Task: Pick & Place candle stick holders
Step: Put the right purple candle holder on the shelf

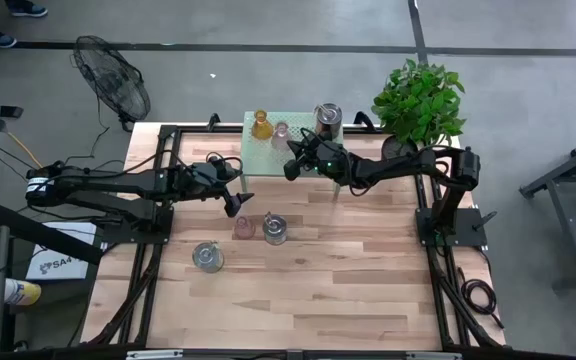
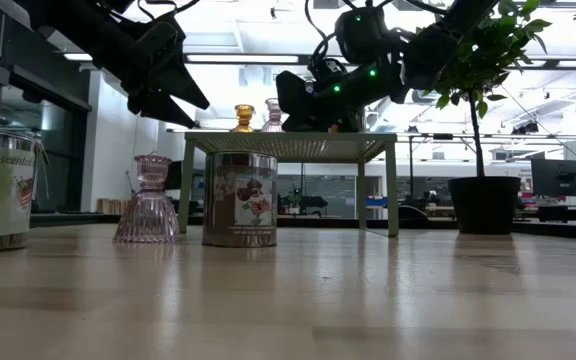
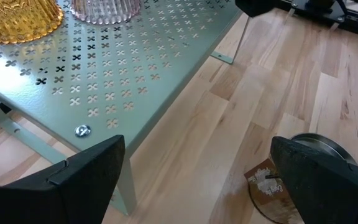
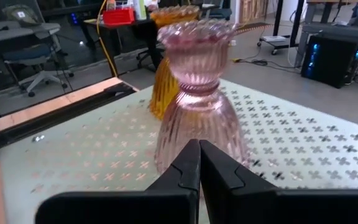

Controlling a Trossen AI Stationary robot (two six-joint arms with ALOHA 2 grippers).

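Observation:
A pale green perforated stand [image 1: 298,158] at the table's far side carries an amber glass holder [image 1: 261,125], a pink glass holder [image 1: 281,131] and a silvery metal holder [image 1: 327,119], each upright on its base. On the tabletop stand a second pink holder [image 1: 244,227] and two silvery holders [image 1: 274,229] [image 1: 207,256]. My right gripper [image 4: 199,165] is shut and empty over the stand, its tips just in front of the pink holder [image 4: 201,99]. My left gripper [image 3: 197,180] is open and empty above the table beside the stand's near left corner. My right gripper's shut fingertips [image 4: 188,168] point level at the foot of the pink holder [image 4: 229,155] on the stand, coming from the table's right. I cannot tell whether they touch it. The holder stands upright on the stand.
A potted plant [image 1: 420,100] stands at the far right corner, close behind my right arm. A fan [image 1: 113,78] stands on the floor beyond the table's far left. The near third of the wooden table [image 1: 298,300] is bare.

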